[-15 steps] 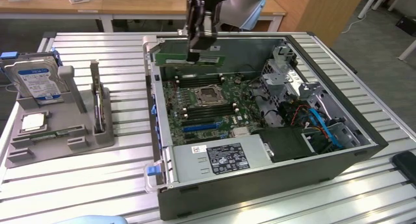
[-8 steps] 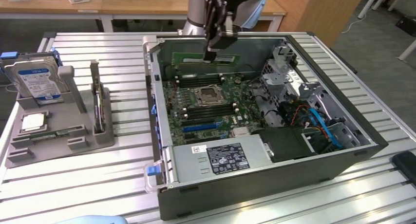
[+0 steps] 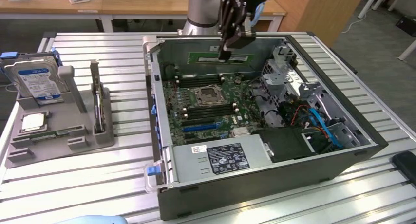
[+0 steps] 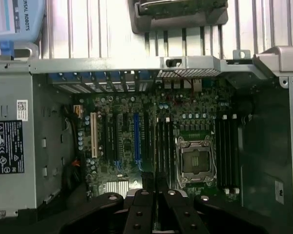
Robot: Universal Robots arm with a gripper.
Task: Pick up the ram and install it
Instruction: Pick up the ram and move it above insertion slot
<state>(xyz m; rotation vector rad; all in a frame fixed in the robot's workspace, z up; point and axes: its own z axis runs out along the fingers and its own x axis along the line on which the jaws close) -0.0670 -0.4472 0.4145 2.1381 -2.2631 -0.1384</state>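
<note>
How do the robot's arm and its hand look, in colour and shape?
The arm is a silver-grey tube with a light blue cap at a joint. The hand is black, with long narrow fingers built of linked bars with round pins.

Ribbed metal table [image 3: 78, 185] — bright sheen, matt grey plastic holder [image 3: 26, 153], green circuit-board ram [image 3: 201, 57]

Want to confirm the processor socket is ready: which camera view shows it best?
The wrist view: it looks straight down on the processor socket, so its metal frame and dark centre show face-on. The exterior view shows the socket at a slant, from the side, inside the open case.
</note>
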